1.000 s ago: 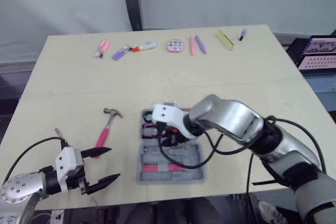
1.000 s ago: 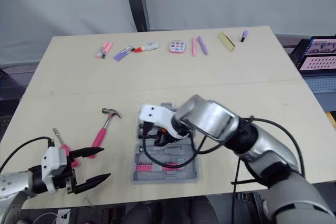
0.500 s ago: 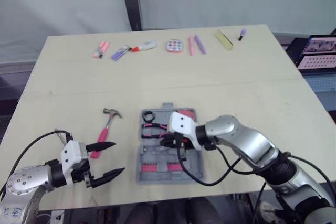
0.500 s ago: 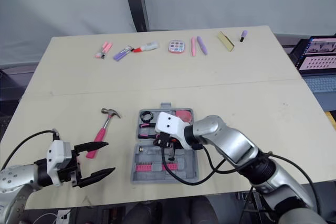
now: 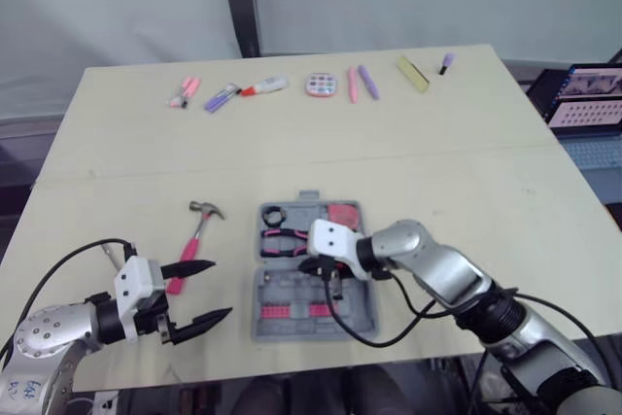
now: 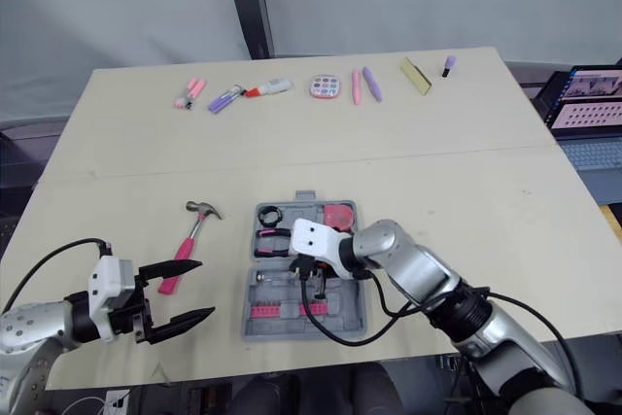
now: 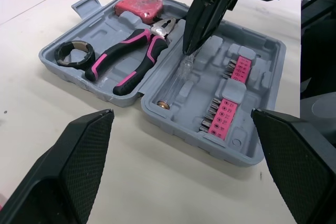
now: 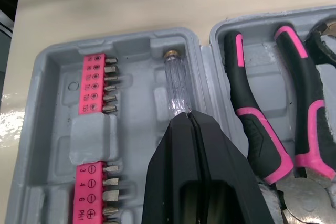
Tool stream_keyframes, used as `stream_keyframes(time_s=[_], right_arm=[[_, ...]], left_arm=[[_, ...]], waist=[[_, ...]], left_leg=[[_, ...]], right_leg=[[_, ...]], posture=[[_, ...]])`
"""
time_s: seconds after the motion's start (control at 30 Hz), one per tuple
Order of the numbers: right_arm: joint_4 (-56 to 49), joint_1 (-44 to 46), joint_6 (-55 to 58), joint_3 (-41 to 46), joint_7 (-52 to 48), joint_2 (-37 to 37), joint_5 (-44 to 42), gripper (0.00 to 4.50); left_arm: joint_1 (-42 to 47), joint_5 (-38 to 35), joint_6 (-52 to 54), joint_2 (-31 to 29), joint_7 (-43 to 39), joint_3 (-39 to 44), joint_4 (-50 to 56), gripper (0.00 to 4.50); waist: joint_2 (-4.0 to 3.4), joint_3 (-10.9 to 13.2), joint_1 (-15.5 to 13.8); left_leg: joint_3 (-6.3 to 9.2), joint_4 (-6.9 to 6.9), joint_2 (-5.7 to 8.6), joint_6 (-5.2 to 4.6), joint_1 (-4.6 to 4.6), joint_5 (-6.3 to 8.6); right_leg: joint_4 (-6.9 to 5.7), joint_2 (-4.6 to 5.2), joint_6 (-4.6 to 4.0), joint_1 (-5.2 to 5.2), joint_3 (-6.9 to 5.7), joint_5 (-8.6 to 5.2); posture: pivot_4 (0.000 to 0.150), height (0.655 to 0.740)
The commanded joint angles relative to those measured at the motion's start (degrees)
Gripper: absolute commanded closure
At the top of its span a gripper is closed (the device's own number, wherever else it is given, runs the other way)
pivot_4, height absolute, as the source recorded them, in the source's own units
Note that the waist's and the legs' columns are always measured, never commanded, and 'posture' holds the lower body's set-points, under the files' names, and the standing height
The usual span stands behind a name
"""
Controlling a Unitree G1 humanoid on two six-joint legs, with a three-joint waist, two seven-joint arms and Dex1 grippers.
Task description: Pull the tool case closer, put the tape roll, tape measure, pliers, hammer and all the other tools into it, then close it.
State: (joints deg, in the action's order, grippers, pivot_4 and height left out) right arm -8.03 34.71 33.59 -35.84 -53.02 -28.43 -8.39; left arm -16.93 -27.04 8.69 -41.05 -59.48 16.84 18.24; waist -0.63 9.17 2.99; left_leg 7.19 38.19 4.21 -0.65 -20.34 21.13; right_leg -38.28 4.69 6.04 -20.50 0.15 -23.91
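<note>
Hammer (image 5: 195, 240) lies on the table (image 5: 437, 123), just beside the open tool case (image 7: 189, 100) on its left; the case sits near the front edge between your arms. Expect it to be stiff and top-heavy: the steel head will likely tip the pink handle down, so I'd take hold high on the handle, close under the head. Your left gripper (image 5: 222, 289) hovers by the handle end, fingers wide apart. Your right gripper (image 8: 190, 116) has its fingers pressed together, tips touching the clear-handled screwdriver (image 8: 176, 85) in the case; that plastic looks slick. Pliers (image 7: 131, 56), tape roll (image 7: 74, 53) and tape measure (image 7: 136, 6) lie in their recesses.
</note>
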Motion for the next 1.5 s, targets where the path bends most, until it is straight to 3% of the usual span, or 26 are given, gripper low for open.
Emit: stream_keyframes(time_s=[0.03, 1.5], right_arm=[[0.31, -0.3, -1.74, 0.02, -1.57, 0.54, 1.24, 4.48], [5.64, -4.53, 1.66, 1.93, -2.94, 2.43, 4.13, 4.48]], left_arm=[[-0.85, -0.69, -0.63, 0.02, 0.11, 0.99, 1.65, 0.0], [-1.93, -0.89, -1.67, -0.44, -0.19, 1.7, 1.17, 0.0]], waist=[[0.0, 0.0, -0.02], [0.04, -0.03, -0.27]], left_leg=[[0.0, 0.0, 0.0, 0.0, 0.0, 0.0], [0.01, 0.04, 0.02, 0.0, 0.05, 0.0]], right_leg=[[0.0, 0.0, 0.0, 0.0, 0.01, 0.0], [-0.03, 0.02, 0.0, 0.07, 0.02, 0.0]], posture=[[0.15, 0.74], [0.15, 0.74]])
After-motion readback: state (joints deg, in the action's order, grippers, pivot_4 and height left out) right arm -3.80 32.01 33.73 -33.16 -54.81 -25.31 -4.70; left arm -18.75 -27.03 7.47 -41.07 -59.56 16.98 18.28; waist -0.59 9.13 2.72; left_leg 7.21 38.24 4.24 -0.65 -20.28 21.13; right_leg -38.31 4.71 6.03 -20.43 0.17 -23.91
